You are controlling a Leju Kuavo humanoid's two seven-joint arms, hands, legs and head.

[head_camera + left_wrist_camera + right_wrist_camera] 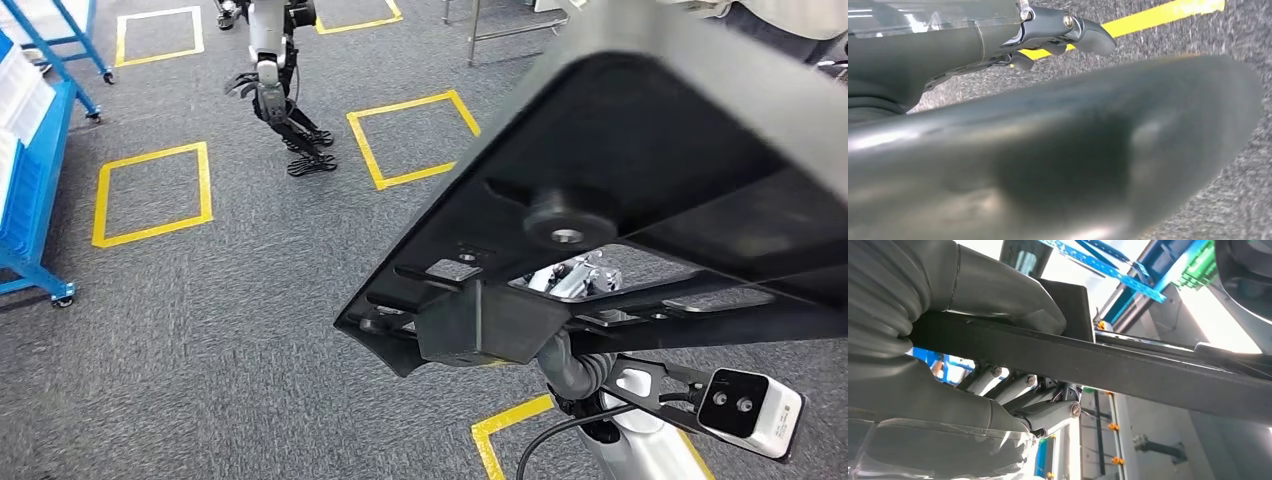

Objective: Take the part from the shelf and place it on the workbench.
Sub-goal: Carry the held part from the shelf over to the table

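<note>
Now right hand (pixel 998 405) grips black part (pixel 640 190) above carpet; left hand (pixel 1048 35) holds nothing.

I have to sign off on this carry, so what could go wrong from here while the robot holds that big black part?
The black part fills much of the head view, so the path ahead is poorly seen. The right hand grips just one bar of it; the long overhang could twist or slip. Another robot stands on the carpet ahead, and a blue shelf is close on the left, so a turn might clip either.

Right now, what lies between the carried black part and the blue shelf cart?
In the head view, bare grey carpet with a yellow taped square separates the black part from the blue shelf cart.
</note>
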